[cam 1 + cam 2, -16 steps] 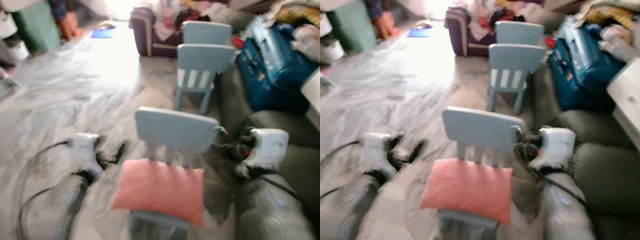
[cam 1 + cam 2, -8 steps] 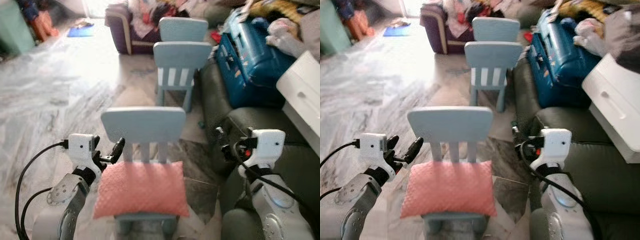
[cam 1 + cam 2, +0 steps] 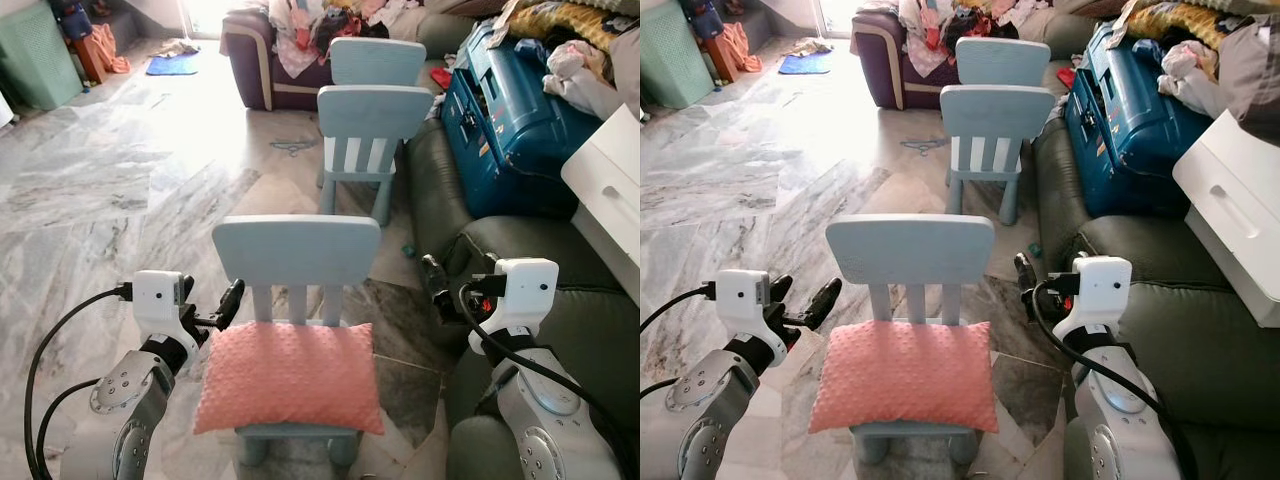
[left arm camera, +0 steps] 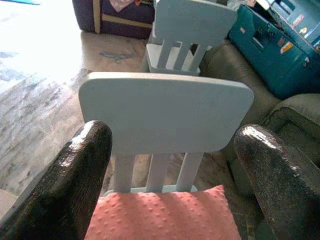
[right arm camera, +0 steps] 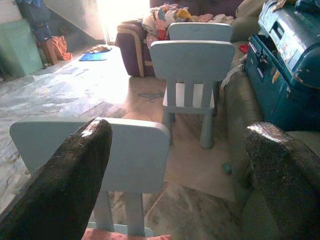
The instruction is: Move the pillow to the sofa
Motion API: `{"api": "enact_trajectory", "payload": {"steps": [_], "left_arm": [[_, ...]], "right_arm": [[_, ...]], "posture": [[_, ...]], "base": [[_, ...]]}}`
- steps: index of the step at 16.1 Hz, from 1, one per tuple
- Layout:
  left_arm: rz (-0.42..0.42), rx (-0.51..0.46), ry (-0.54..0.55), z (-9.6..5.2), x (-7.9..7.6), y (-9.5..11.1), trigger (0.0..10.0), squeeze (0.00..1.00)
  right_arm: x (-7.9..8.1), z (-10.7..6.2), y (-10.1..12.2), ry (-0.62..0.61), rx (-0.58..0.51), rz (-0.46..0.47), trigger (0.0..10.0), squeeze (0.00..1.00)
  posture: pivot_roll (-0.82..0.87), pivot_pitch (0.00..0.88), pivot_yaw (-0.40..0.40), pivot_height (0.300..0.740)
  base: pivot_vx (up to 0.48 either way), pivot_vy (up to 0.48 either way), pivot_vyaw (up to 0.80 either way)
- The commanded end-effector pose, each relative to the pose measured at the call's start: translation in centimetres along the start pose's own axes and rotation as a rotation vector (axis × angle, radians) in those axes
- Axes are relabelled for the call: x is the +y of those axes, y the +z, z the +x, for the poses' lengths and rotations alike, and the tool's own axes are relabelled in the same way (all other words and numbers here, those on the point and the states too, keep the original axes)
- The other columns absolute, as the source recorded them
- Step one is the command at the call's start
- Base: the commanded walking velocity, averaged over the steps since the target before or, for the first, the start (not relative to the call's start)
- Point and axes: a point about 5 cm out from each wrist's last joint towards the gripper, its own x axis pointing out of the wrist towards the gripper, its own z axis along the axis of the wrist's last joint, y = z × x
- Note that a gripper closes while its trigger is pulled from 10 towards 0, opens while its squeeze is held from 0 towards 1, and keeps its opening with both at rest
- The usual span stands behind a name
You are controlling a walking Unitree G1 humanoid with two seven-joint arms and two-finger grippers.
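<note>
A: Pillow (image 3: 290,375) location?
B: Flat on the seat of the nearest light-blue chair (image 3: 296,250), untouched.
A: Grippers?
B: Left gripper (image 3: 226,305) just beside the pillow's left edge, fingers spread wide, empty. Right gripper (image 3: 436,290) right of the chair by the grey-green sofa (image 3: 590,330), fingers also wide apart, empty.

Coral-pink dimpled pillow (image 3: 290,376), lying flat on small blue chair seat, untouched
</note>
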Motion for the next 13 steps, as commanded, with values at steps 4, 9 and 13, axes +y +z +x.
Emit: {"api": "enact_trajectory", "payload": {"steps": [4, 9, 13], "left_arm": [[0.007, 0.065, 0.018, -0.7, 0.8, -1.4, 10.0, 0.0], [0.061, 0.078, 0.026, -2.0, 1.5, -3.1, 10.0, 0.0], [0.05, 0.072, 0.013, -1.9, 1.2, -3.0, 10.0, 0.0]], "right_arm": [[0.2, 0.0, -0.1, 0.006, 0.011, 0.019, 10.0, 0.0], [1.1, -0.3, -0.5, 0.071, 0.036, 0.063, 10.0, 0.0], [1.2, -0.4, -0.6, 0.074, 0.039, 0.06, 10.0, 0.0]], "posture": [[-0.13, 0.146, -0.013, 0.74], [-0.13, 0.159, -0.023, 0.74], [-0.13, 0.162, -0.024, 0.74]], "base": [[0.0, 0.0, 0.0], [0.0, 0.0, 0.0], [0.0, 0.0, 0.0]]}}
